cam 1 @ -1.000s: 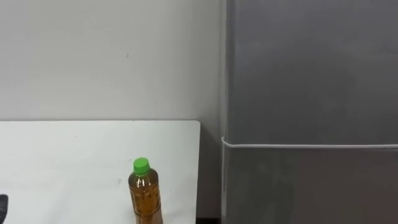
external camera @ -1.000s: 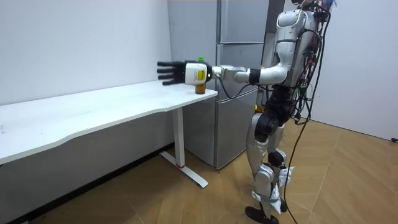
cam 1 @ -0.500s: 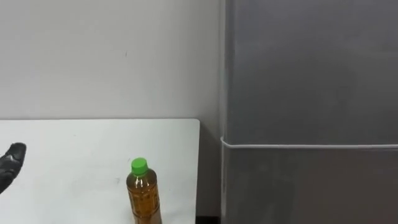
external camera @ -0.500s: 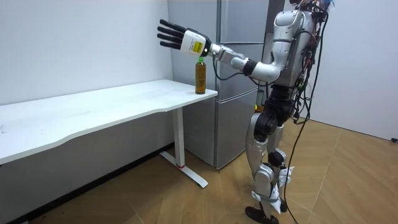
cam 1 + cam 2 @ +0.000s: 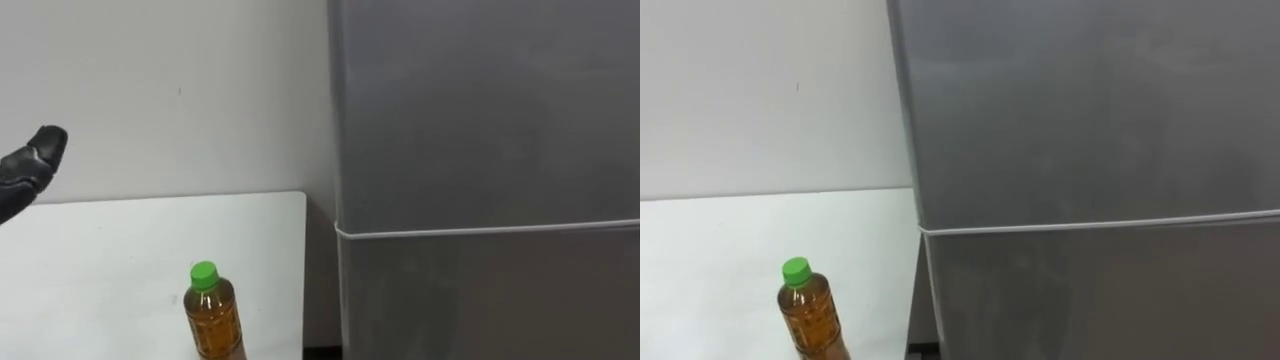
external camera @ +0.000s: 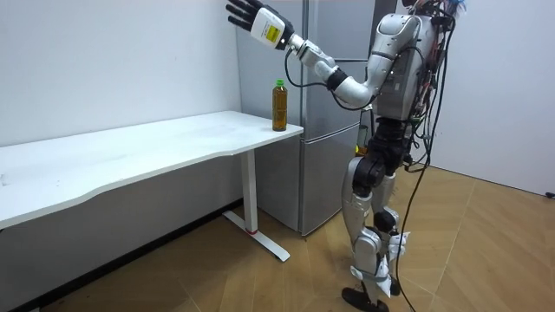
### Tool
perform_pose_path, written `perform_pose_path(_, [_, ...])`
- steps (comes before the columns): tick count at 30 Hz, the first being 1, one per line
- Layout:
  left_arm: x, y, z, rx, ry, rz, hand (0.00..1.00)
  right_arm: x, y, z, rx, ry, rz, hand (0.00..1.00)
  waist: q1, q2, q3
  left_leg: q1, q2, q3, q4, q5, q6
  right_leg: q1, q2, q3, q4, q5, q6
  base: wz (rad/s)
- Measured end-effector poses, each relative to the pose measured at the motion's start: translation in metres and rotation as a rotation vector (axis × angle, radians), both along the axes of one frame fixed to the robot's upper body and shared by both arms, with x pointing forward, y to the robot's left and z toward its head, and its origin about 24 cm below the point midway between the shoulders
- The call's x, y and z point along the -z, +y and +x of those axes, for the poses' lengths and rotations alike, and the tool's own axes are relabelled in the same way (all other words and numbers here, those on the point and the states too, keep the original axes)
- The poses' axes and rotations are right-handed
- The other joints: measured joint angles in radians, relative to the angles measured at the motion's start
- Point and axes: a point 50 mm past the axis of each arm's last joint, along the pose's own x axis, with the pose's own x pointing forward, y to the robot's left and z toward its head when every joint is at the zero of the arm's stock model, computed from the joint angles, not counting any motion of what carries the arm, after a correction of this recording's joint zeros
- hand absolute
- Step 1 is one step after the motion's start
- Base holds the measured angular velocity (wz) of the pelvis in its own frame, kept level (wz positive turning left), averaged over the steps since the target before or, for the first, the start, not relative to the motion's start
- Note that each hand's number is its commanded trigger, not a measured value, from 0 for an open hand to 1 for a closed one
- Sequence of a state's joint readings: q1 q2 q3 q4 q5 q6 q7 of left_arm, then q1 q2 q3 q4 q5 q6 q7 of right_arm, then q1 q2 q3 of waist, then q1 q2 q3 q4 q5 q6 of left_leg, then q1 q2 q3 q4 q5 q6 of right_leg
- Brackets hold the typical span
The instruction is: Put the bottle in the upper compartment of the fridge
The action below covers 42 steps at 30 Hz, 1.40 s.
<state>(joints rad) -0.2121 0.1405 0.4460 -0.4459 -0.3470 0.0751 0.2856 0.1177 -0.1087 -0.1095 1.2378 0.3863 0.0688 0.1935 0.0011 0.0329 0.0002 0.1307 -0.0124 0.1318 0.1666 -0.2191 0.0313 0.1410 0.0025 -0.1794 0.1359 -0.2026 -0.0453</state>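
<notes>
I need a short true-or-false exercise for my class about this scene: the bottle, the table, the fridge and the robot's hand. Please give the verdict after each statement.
1. The bottle stands upright on the white table. True.
2. The left hand is curled round the bottle. False: it is raised high, well above the bottle, with its fingers straight and nothing in it.
3. The fridge has its doors shut. True.
4. The bottle has a red cap. False: the cap is green.
5. The bottle stands near the end of the table that is beside the fridge. True.
</notes>
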Motion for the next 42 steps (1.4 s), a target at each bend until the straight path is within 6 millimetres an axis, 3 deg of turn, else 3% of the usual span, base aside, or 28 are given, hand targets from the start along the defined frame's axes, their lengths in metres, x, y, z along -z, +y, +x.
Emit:
perform_pose_path(8, [-0.016, -0.028, 0.015, 0.267, -0.066, -0.052, 0.00, -0.001, 0.001, 0.007, -0.037, -0.002, 0.013, 0.00, -0.022, 0.000, -0.0029, -0.007, 0.000, -0.002, 0.002, 0.000, 0.000, -0.009, -0.001, -0.001, 0.002, 0.000, 0.000, 0.01])
perform_pose_path(11, [-0.021, -0.037, 0.017, 0.353, -0.078, -0.031, 0.00, -0.002, 0.001, 0.010, -0.075, -0.002, 0.013, 0.00, -0.048, 0.012, -0.0067, -0.009, 0.000, 0.000, 0.002, 0.000, 0.000, -0.012, -0.001, 0.004, 0.007, 0.001, 0.002, -0.06])
perform_pose_path(16, [-0.023, -0.059, 0.025, 0.527, -0.053, 0.027, 0.00, -0.003, 0.000, 0.016, -0.074, -0.015, 0.017, 0.00, -0.078, 0.029, -0.0061, -0.011, 0.001, 0.002, 0.003, 0.000, 0.000, -0.019, -0.001, 0.006, 0.013, 0.001, 0.002, -0.01])
perform_pose_path(22, [-0.027, -0.079, 0.031, 0.678, -0.050, 0.072, 0.00, -0.004, -0.001, 0.019, -0.074, -0.008, 0.016, 0.00, -0.084, 0.044, -0.0030, -0.002, 0.001, 0.012, 0.002, 0.000, 0.000, -0.020, 0.001, 0.033, 0.014, 0.001, 0.002, -0.13])
perform_pose_path(27, [-0.023, -0.092, 0.035, 0.757, -0.016, 0.101, 0.00, -0.004, -0.002, 0.020, -0.069, 0.003, 0.022, 0.00, -0.091, 0.039, 0.0001, 0.000, 0.000, 0.022, 0.001, 0.000, 0.000, -0.019, 0.000, 0.039, 0.013, 0.001, 0.002, -0.04])
perform_pose_path(32, [-0.006, -0.108, 0.046, 0.847, 0.091, 0.098, 0.00, -0.004, 0.000, 0.027, -0.105, 0.011, 0.030, 0.00, -0.108, 0.034, 0.0038, -0.005, 0.000, 0.023, 0.002, 0.000, 0.000, -0.021, 0.000, 0.035, 0.011, 0.001, 0.002, 0.03])
perform_pose_path(37, [0.011, -0.119, 0.054, 0.919, 0.178, 0.076, 0.00, -0.005, 0.001, 0.028, -0.114, 0.010, 0.031, 0.00, -0.113, 0.038, 0.0016, -0.012, 0.000, 0.029, 0.002, 0.000, 0.000, -0.024, 0.001, 0.038, 0.004, 0.001, 0.002, 0.00])
perform_pose_path(42, [0.012, -0.119, 0.054, 0.944, 0.179, 0.058, 0.00, -0.005, -0.003, 0.027, -0.122, 0.012, 0.032, 0.00, -0.125, 0.051, -0.0011, -0.014, 0.001, 0.030, 0.002, 0.000, 0.000, -0.028, 0.000, 0.036, 0.006, 0.002, 0.002, 0.01])
